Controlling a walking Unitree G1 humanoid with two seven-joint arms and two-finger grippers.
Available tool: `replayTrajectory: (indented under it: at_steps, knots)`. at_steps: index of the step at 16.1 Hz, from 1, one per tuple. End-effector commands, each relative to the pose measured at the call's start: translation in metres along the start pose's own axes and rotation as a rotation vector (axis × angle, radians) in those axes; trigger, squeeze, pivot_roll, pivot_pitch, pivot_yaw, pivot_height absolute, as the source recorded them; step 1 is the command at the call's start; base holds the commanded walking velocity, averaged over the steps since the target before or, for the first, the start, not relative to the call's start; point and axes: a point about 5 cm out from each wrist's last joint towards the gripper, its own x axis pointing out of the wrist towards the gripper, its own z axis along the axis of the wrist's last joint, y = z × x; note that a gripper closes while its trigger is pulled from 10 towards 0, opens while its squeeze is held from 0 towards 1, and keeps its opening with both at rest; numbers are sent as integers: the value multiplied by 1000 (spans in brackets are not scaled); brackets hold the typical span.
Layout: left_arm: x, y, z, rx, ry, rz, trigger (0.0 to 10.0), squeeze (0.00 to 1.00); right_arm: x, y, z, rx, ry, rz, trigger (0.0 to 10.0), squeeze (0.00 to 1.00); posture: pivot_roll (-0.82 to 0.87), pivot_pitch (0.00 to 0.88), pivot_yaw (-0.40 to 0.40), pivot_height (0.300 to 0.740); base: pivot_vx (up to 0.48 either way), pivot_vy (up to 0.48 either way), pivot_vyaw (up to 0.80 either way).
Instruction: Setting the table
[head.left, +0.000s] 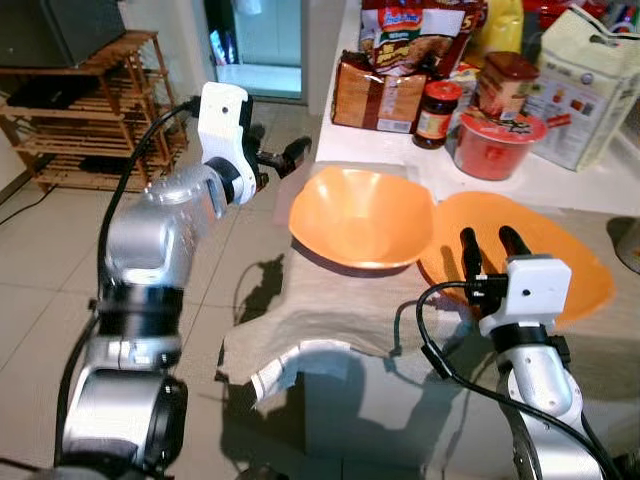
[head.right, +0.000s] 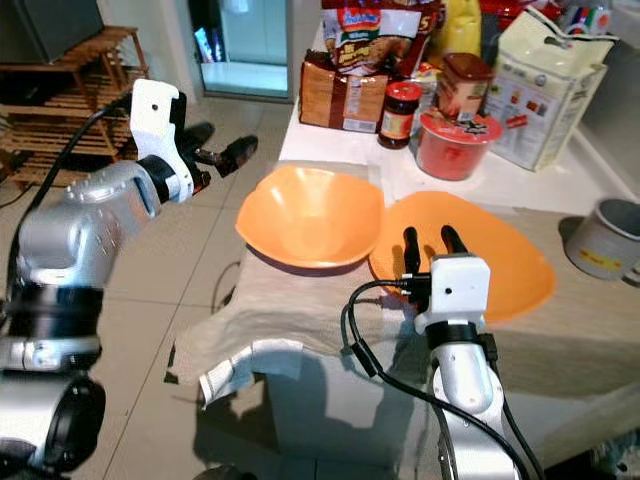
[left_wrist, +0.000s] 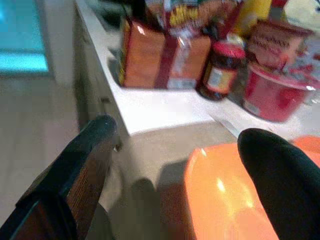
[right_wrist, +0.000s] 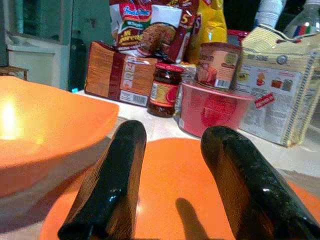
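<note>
My left arm rises up the left side of the frame, bent at the elbow, its silver forearm angled toward the upper middle. At its end, my left claw points right, fingers spread apart with nothing between them. My right arm comes up from the lower right corner, wrist white and boxy, a black cable looping beside it. My right claw points up the frame, its two black fingers parted and empty.

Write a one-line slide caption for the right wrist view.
Open right gripper poised over the orange plate, orange bowl beside it, groceries behind.
</note>
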Motion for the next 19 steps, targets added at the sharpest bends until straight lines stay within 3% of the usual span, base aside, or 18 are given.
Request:
replayTrajectory:
  at_steps: [1, 3, 4, 13, 14, 19]
  knots:
    - [0, 4, -5, -88, 73, -29, 10000, 0, 0, -3, 3, -4, -12, -7, 10000, 0, -8, 10, 10, 740, 0, 0, 0]
    - [0, 1, -12, -141, 121, -69, 10000, 0, -1, -3, 2, -6, -8, -5, 10000, 0, -11, 10, 11, 740, 0, 0, 0]
    - [1, -2, -21, -153, 196, -87, 10000, 0, -1, -2, 2, -7, -4, 1, 10000, 0, -14, 10, 12, 740, 0, 0, 0]
    - [4, -7, -48, -71, 312, -79, 10000, 0, -3, -3, 0, -17, 7, 13, 10000, 0, -20, 11, 7, 740, 0, 0, 0]
    - [3, -8, -52, -61, 315, -76, 0, 0, -3, -3, 0, -16, 9, 15, 10000, 0, -17, 12, 7, 740, 0, 0, 0]
    - [4, -9, -64, 67, 324, -48, 0, 0, 0, -1, -1, -13, 12, 24, 10000, 0, -8, 22, 3, 740, 0, 0, 0]
